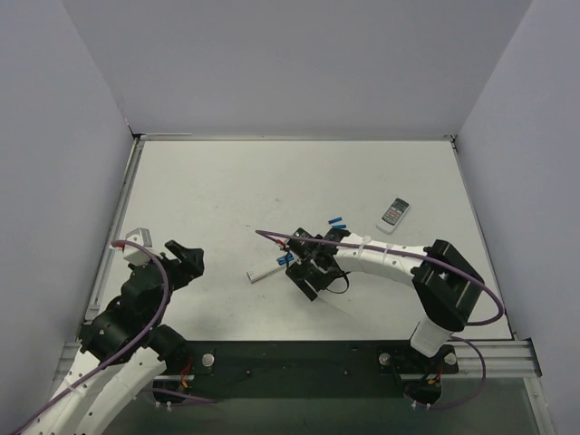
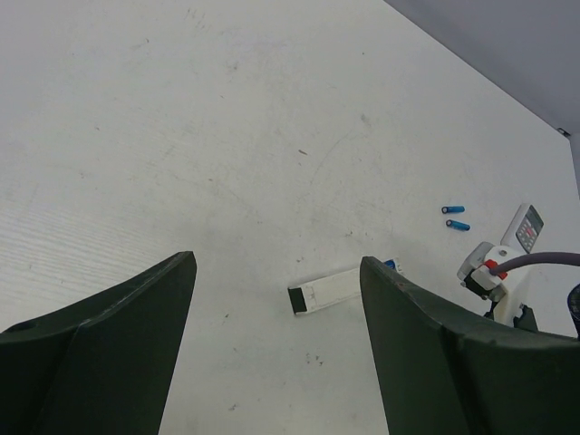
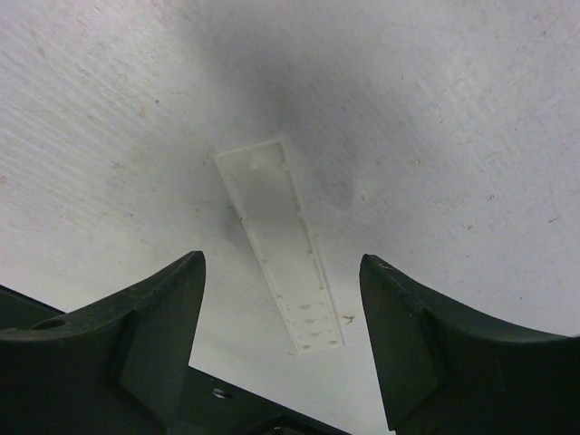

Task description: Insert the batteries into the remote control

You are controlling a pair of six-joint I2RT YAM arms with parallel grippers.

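Observation:
The remote control (image 1: 265, 271) is a slim white bar lying flat at the table's middle. In the left wrist view the remote control (image 2: 331, 290) shows its dark end on the left. Two blue batteries (image 1: 337, 221) lie behind it, and two more batteries rest at its right end. Those batteries (image 2: 456, 217) also show far right in the left wrist view. My right gripper (image 1: 305, 270) hovers open just right of the remote. Between the fingers of that right gripper (image 3: 281, 261) a thin white ribbed cover (image 3: 276, 217) lies on the table, untouched. My left gripper (image 2: 276, 260) is open, empty and well short of the remote.
A wider white-grey remote with a button pad (image 1: 394, 213) lies at the right rear. Grey walls close the table on three sides. The right arm's cable (image 1: 272, 235) arches above the slim remote.

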